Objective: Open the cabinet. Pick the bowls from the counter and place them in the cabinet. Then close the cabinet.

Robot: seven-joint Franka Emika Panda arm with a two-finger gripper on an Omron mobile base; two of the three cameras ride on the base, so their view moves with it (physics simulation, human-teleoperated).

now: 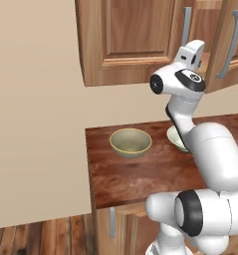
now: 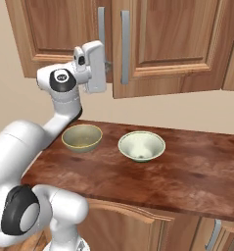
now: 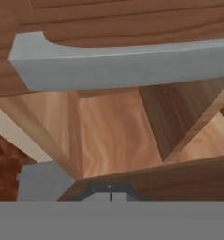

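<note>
brown wood cabinet (image 2: 162, 44), right door ajar, my claw (image 3: 109, 191) up at its handle (image 2: 124, 46).
claw is pinched fully together, gripping nothing i can see. both bowls sit on the desk (image 2: 197, 171) below: olive bowl (image 2: 82, 137) left, pale bowl (image 2: 141, 145) right. my worry: with no real hold, the claw could slip off the door edge and leave it half open.

Medium-brown wood with visible grain is seen on the cabinet (image 2: 177, 44) across the top of the frame, and its long bar handles (image 2: 125, 46) are coloured flat grey. The counter (image 2: 197, 171) in the lower half is rendered in dark reddish-brown polished grain. A dull olive-tan is shown on the left bowl (image 2: 82, 137), a pale white-green on the right bowl (image 2: 141, 145); the wall (image 1: 36, 124) at left is painted plain beige.
</note>
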